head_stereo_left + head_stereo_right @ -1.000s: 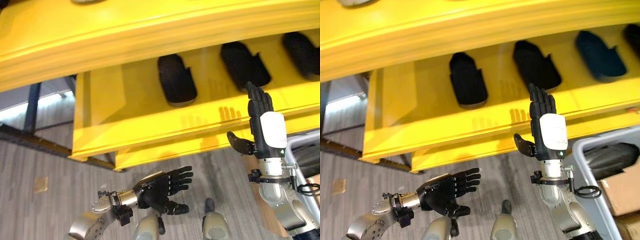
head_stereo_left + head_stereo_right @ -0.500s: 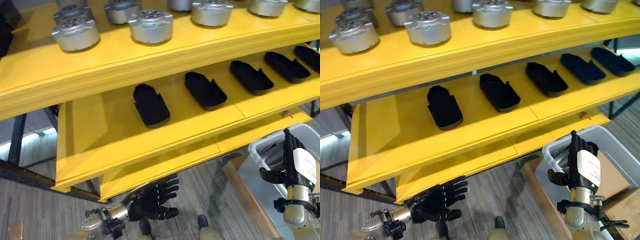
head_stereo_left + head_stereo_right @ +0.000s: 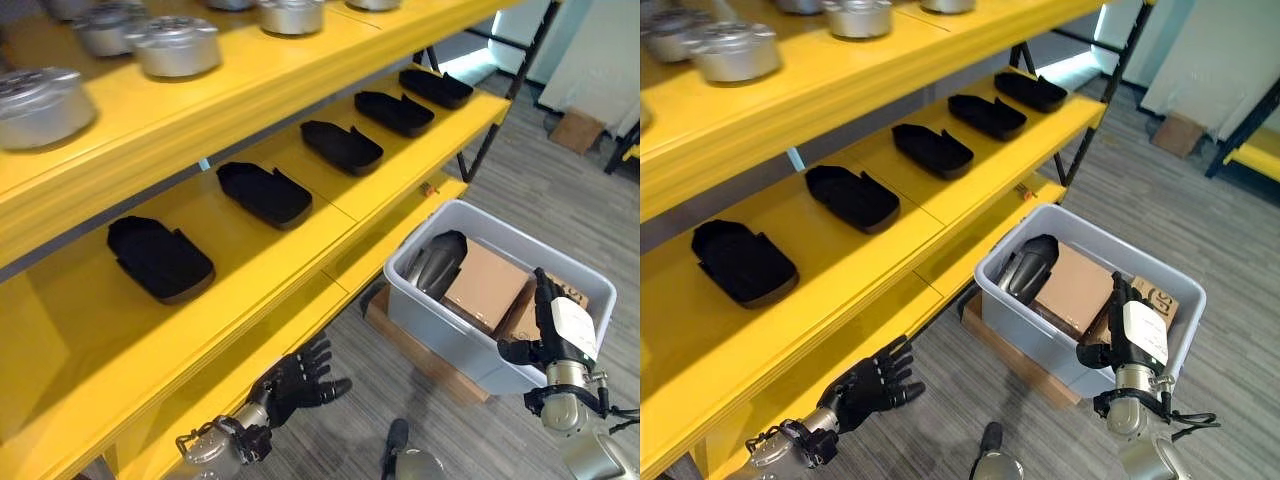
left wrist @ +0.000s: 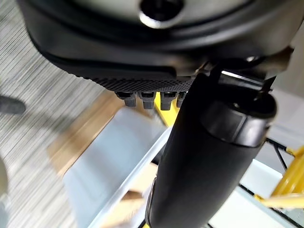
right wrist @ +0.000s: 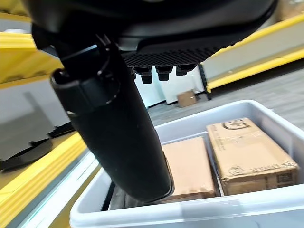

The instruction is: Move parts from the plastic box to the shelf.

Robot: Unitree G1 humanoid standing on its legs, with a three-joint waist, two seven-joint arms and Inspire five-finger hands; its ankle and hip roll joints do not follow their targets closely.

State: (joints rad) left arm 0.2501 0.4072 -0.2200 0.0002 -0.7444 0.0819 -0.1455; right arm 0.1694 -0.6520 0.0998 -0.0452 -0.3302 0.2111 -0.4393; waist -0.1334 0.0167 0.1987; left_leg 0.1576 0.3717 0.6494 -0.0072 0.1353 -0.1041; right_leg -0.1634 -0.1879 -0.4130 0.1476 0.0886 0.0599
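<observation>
Currently both hands are empty: right hand [image 3: 1137, 335] sits at the near rim of the pale grey plastic box [image 3: 470, 350] with fingers straight and relaxed; left hand [image 3: 295, 375] hangs low under the yellow metal shelf [image 3: 300, 245], fingers spread, holding nothing. Main risk as I judge it: right hand hits the rim or a carton on the reach in, because the dark moulded part [image 3: 435, 262] lies at the box's far end, wedged beside the cartons; a shallow pinch on its curved shell could slip. Box contents: that dark part, a plain brown cardboard carton [image 3: 485, 288] just beside it, a second printed carton [image 5: 247, 156] next along. Shelf's middle tier carries five black foam trays [image 3: 265, 193] in a row; silver round metal housings [image 3: 178, 45] above.
</observation>
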